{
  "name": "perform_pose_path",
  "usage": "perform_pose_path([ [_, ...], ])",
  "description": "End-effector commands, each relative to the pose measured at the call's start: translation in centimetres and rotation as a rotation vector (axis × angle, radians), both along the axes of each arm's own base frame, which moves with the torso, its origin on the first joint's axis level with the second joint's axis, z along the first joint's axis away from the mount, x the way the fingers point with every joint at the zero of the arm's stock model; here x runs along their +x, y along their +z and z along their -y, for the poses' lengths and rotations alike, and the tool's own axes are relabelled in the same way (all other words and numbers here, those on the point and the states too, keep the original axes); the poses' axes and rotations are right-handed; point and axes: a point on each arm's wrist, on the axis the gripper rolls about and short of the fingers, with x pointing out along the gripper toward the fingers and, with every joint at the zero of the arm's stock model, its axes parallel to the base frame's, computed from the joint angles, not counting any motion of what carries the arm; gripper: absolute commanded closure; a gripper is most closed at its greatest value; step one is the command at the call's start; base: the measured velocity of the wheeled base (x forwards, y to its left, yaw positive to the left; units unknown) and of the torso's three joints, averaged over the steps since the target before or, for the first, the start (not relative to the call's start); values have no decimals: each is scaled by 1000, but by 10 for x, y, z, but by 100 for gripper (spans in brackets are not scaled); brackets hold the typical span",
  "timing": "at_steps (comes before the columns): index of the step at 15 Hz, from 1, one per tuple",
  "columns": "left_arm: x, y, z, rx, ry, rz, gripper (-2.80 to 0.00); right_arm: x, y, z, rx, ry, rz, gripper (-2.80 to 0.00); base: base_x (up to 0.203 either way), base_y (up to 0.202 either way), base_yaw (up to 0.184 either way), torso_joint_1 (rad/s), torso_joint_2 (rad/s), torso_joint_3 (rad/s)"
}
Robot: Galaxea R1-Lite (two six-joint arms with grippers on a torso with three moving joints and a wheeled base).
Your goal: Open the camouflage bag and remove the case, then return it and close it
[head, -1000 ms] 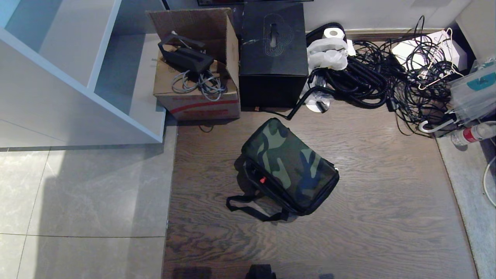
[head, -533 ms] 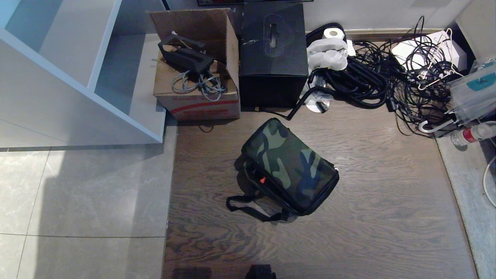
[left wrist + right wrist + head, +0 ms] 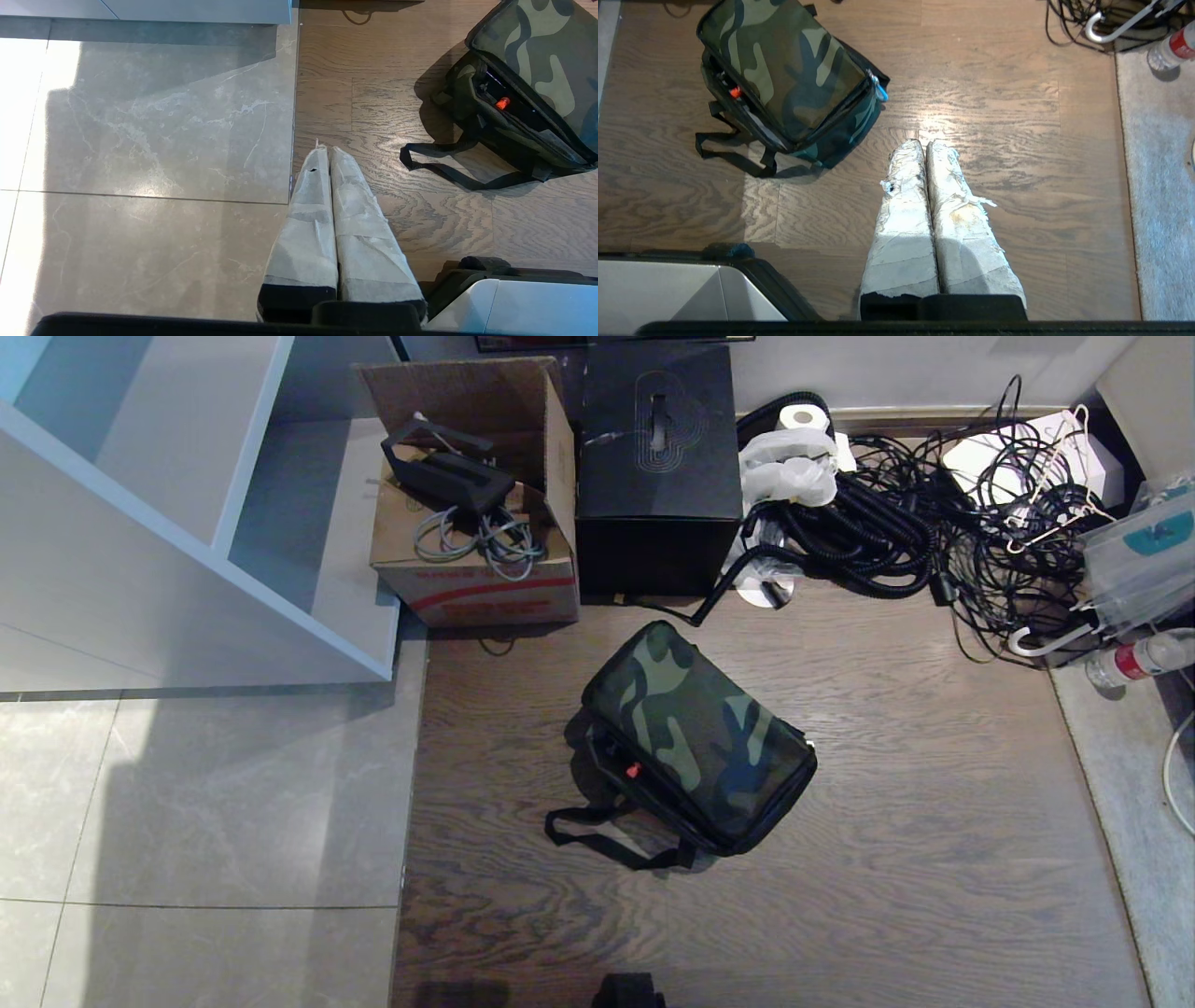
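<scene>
Wood-grain flooring (image 3: 896, 784) carries the camouflage bag (image 3: 695, 735), lid down, near a cardboard box (image 3: 471, 537) and a black cube box (image 3: 658, 467) in the head view. In the left wrist view, the left gripper (image 3: 325, 150) hangs with jaws together, apart from the bag. In the right wrist view, the right gripper (image 3: 921, 143) has jaws together, near the bag, touching nothing.

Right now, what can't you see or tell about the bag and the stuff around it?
- Inside of the boxy green-brown-black camouflage bag: hidden by its closed lid in every view, so no case shows.
- Red print on the brown cardboard box: too small to read, head view.
- Clear plastic bottle with the red label: cut off by the head view's edge.
</scene>
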Motion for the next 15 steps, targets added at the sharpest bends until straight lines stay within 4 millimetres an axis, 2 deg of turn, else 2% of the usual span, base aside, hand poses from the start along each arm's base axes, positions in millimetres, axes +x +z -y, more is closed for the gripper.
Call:
perform_pose_path([
  [1, 0, 0, 0, 0, 0, 0, 0, 1, -8, 0, -1, 1, -14, 0, 0, 0, 0, 0, 0, 0],
  [15, 0, 0, 0, 8, 0, 1, 0, 1, -8, 0, -1, 1, -14, 0, 0, 0, 0, 0, 0, 0],
])
